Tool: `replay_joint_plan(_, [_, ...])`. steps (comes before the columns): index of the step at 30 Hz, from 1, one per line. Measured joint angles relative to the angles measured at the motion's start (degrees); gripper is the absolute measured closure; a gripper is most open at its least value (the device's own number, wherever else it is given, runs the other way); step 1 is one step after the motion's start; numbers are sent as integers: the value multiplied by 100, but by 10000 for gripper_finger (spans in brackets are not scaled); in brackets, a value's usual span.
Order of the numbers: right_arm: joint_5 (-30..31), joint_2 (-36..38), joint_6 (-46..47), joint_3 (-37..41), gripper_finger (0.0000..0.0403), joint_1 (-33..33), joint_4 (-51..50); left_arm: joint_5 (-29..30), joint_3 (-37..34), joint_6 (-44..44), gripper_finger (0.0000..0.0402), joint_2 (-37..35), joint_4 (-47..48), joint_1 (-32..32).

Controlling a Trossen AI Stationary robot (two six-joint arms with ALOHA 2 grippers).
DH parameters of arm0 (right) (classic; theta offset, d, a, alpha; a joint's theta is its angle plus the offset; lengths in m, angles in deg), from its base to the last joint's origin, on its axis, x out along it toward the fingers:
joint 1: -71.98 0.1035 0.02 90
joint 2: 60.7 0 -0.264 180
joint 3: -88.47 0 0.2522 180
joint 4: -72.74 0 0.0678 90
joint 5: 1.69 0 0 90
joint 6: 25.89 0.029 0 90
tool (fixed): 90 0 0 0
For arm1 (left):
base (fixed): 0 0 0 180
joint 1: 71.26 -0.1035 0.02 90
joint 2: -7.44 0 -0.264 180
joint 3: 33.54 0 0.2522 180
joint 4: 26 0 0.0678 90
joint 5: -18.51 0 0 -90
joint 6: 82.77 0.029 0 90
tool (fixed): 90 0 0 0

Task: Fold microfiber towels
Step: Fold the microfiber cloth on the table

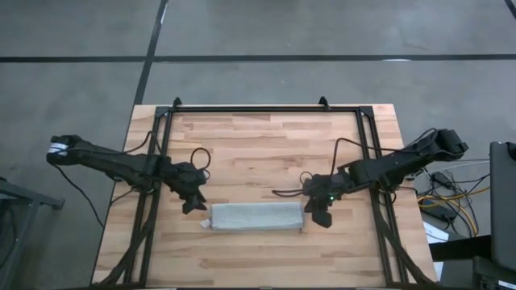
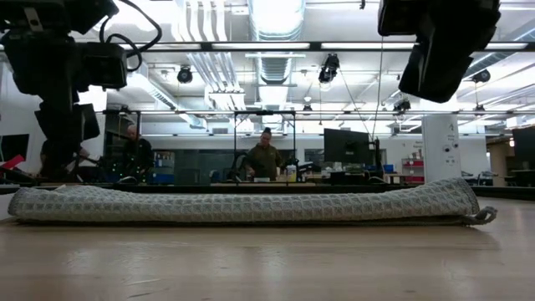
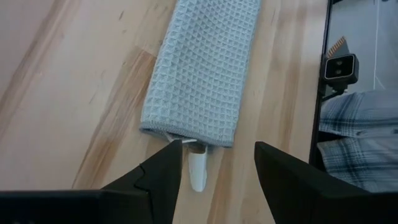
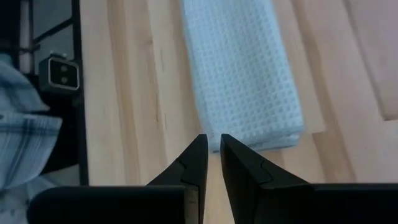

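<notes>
Microfiber towel [image 1: 255, 217] on wooden bench [image 1: 266, 145], a little in front of the middle, between the two arms. Already folded into a long narrow strip; long axis running left–right across bench, so one short end toward each gripper.

Left gripper [image 1: 193, 202] just beside left short end, slightly behind it, above the bench. Fingers about half open; left wrist view [image 3: 214, 165] shows the strip's short end and small white tag [image 3: 197, 169] lying in the gap ahead of the fingers. No contact seen.

Right gripper [image 1: 319, 211] just beside right short end. Fingers nearly closed, only a thin slit between them, nothing held; right wrist view [image 4: 213, 155] shows tips aimed at the near corner of the short end, apart from the cloth.

Both arms about equally near their own ends; neither clearly favoured.

Material: grey-green waffle weave, matte, soft; stitched hem at short end. Low view shows towel [image 2: 242, 203] as a low, layered, slightly puffed roll, ends sagging to the bench. Bench: pale wood planks, smooth, bounded by black frame [image 1: 266, 109].

Judgement: fold stage well along; likely next fold brings one short end over along the long axis. Right gripper would need to widen first. Risk: layers slipping apart if only the top ply is pinched.
</notes>
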Motion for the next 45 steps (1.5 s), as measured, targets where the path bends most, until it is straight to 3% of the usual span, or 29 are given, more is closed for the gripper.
replay_joint_plan(12, [-541,-742,-289,2,360,0,493,0,0,-183,197,4,125,0])
replay_joint_plan(23, [-525,-1415,-442,4,360,-4,582,0,0,-108,197,35,168,0])
replay_joint_plan(39, [109,-1664,50,18,360,-4,531,2,0,-78,197,35,209,0])
replay_joint_plan(45, [350,-1623,370,22,360,-9,-316,2,0,-80,197,35,209,0])
